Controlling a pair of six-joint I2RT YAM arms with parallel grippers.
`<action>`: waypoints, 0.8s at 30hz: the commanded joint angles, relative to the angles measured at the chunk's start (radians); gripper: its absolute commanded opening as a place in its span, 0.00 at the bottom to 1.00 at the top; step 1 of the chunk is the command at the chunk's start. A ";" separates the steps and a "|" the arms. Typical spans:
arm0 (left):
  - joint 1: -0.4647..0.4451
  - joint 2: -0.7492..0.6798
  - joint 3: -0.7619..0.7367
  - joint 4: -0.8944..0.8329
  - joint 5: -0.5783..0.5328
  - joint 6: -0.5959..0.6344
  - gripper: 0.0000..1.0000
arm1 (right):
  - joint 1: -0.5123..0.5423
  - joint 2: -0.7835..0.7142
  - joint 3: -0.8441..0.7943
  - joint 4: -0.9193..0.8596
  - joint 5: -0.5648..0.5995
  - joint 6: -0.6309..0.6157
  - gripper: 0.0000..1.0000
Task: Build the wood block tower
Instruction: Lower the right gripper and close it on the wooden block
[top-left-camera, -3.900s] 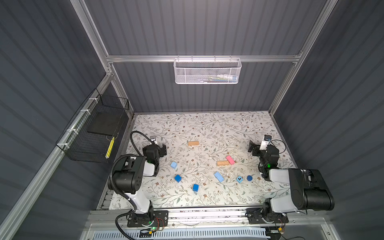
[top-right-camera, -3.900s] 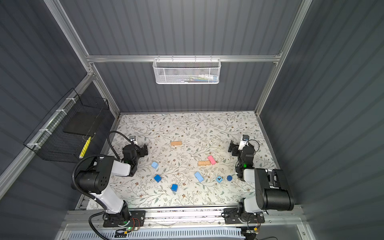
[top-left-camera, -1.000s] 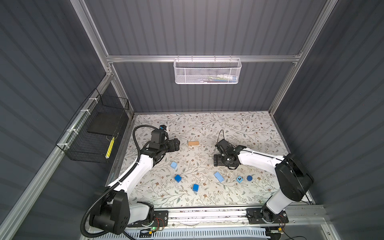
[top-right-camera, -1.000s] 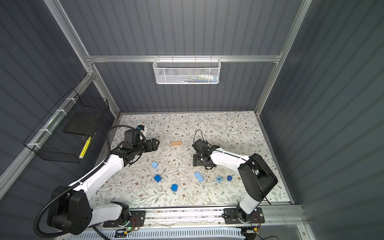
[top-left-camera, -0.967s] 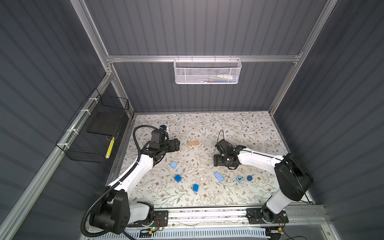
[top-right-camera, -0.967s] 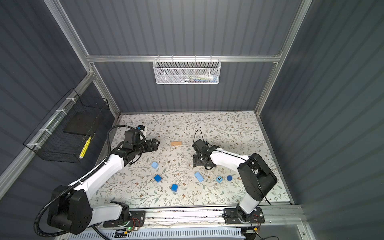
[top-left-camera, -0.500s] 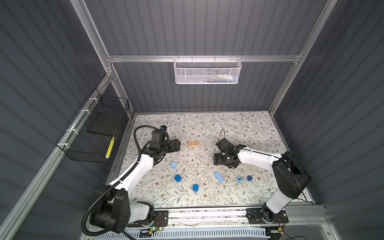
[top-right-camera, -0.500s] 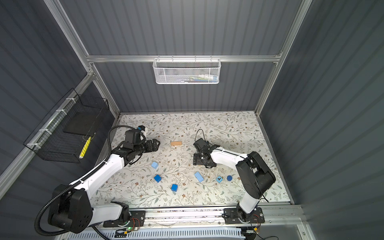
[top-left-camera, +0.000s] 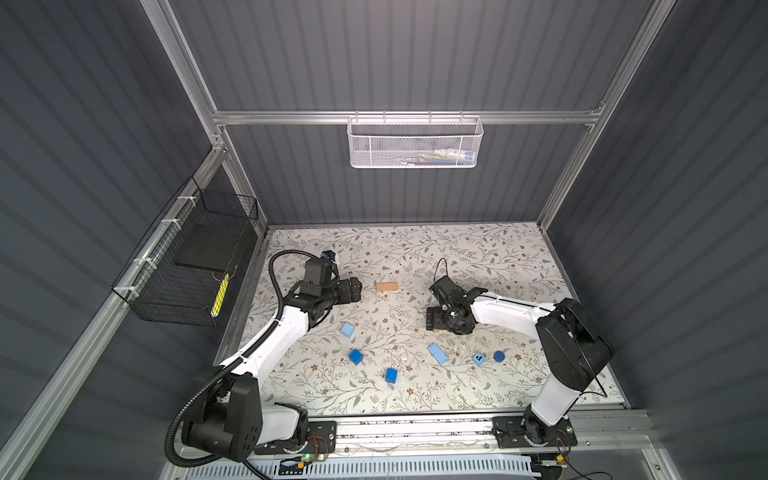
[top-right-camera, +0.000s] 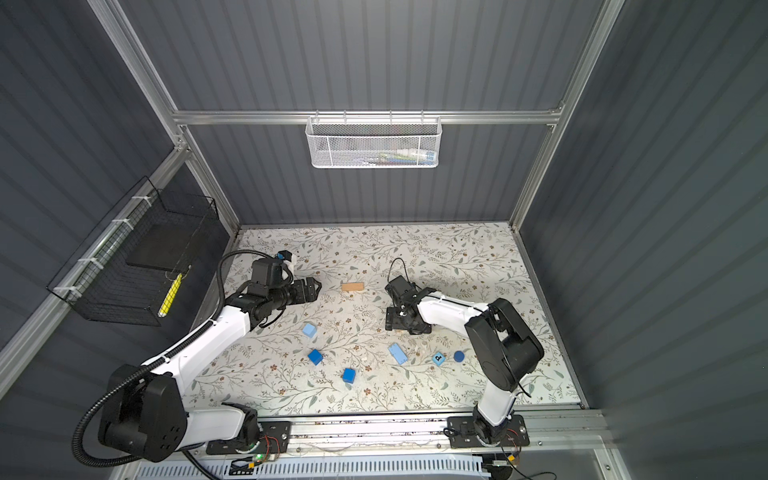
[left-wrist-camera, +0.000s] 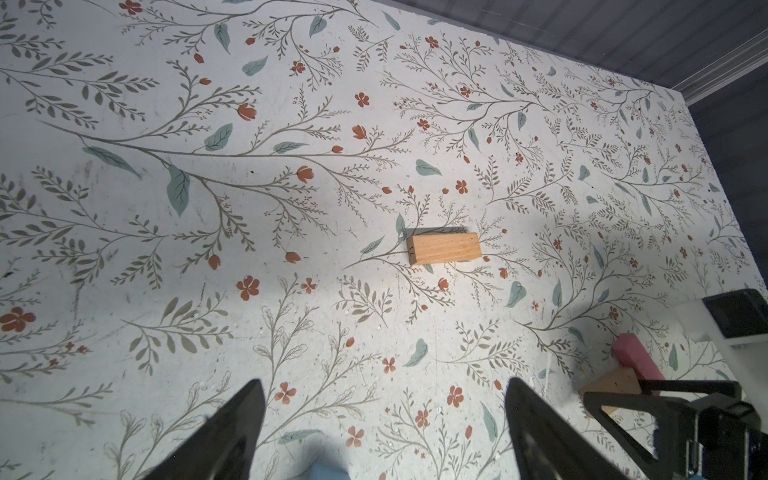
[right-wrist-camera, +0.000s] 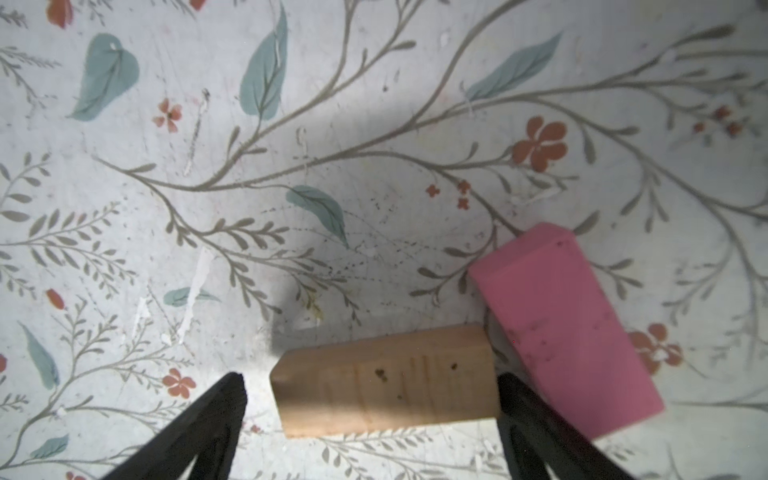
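Straddling a short tan wooden bar (right-wrist-camera: 386, 390), my right pincer (right-wrist-camera: 370, 380) stands spread wide, one black finger past each end of the bar, clamping nothing. A pink wooden bar (right-wrist-camera: 565, 328) lies slanted just beside that bar's end. My left pincer (left-wrist-camera: 385, 384) is likewise released and empty, with a second tan wooden bar (left-wrist-camera: 444, 248) lying flat on the floral tabletop (top-left-camera: 478, 257) ahead of it, apart. Nearer the front rail, a light blue cube (top-left-camera: 347, 330), a dark blue cube (top-left-camera: 355, 357), a light blue bar (top-left-camera: 437, 354) and a dark blue cylinder (top-left-camera: 499, 355) lie scattered singly.
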 joint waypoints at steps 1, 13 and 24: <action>-0.004 0.007 0.028 -0.018 0.018 -0.005 0.91 | 0.002 0.027 0.042 -0.068 0.038 -0.036 0.94; -0.004 -0.001 0.020 -0.024 0.016 0.000 0.90 | 0.003 0.052 0.084 -0.120 0.073 -0.138 0.94; -0.006 -0.016 0.013 -0.030 0.014 0.000 0.90 | 0.004 0.075 0.105 -0.116 0.009 -0.242 0.92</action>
